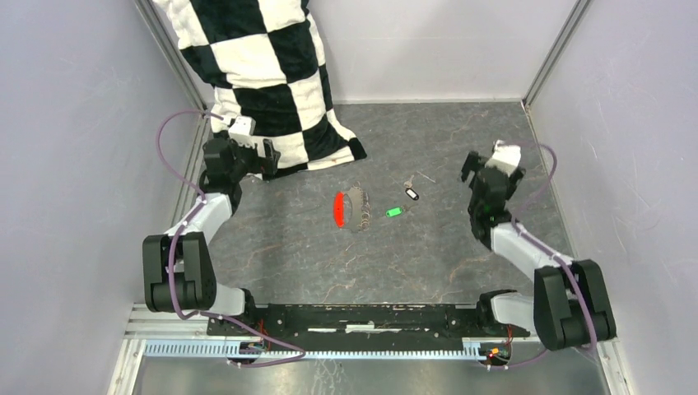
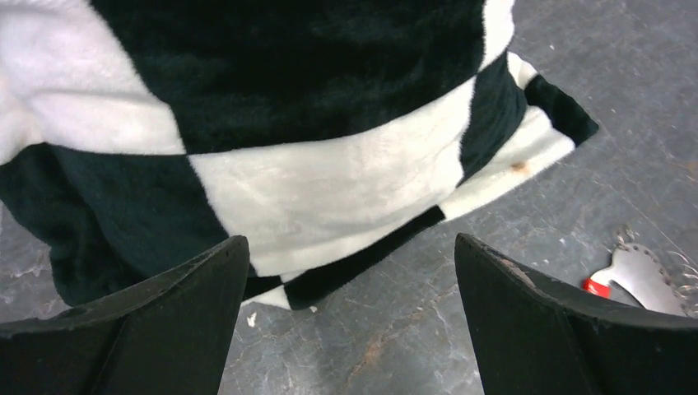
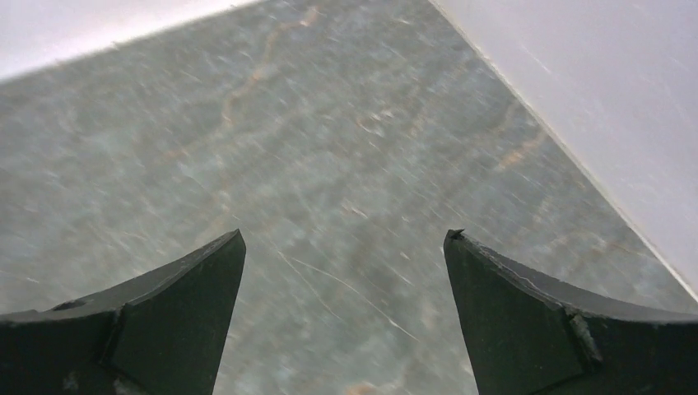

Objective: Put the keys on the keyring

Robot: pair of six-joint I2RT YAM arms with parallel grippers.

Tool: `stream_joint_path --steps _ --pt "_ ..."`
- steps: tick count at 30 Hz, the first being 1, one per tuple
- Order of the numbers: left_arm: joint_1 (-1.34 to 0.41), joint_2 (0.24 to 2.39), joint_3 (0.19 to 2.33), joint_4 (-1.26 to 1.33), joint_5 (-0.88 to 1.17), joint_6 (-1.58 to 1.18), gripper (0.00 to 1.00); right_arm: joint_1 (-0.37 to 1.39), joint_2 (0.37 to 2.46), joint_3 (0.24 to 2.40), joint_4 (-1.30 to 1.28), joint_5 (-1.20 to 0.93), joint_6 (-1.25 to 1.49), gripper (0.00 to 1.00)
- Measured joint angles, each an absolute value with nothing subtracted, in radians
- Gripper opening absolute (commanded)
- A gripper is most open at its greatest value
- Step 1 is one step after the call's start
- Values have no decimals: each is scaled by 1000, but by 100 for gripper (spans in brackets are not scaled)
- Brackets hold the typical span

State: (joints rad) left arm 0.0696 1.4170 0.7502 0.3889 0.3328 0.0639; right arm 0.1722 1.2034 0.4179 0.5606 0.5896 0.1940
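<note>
Grey marbled table, pale walls around. Checkered plush blanket hung at 11 o'clock, hem just beside left gripper. Left and right gripper both gaped, empty. Keyring lay centre, green-tagged key and black-tagged key near its 3 o'clock.

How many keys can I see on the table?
2. The green-tagged key lies just right of the keyring; the black-tagged key lies slightly beyond it, farther right. None looks partly covered.

We see our left arm and right arm: black joints, pale grey links | purple cables | black wedge fingers.
</note>
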Motion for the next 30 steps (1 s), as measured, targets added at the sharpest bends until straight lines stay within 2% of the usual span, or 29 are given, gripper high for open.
stream_joint_path --steps 3,7,17,24,30 --pt "70 1421 842 209 379 96 100 170 1280 598 425 494 235 98" --pt "70 1430 885 39 441 118 100 225 1377 678 370 318 204 98" --pt "63 1468 922 -159 493 146 100 530 1732 1018 218 154 109 98" --pt "63 1467 922 -207 491 155 100 670 1934 1211 178 130 88 83" --pt "63 1437 916 -235 480 173 100 720 2014 1260 133 142 89 71"
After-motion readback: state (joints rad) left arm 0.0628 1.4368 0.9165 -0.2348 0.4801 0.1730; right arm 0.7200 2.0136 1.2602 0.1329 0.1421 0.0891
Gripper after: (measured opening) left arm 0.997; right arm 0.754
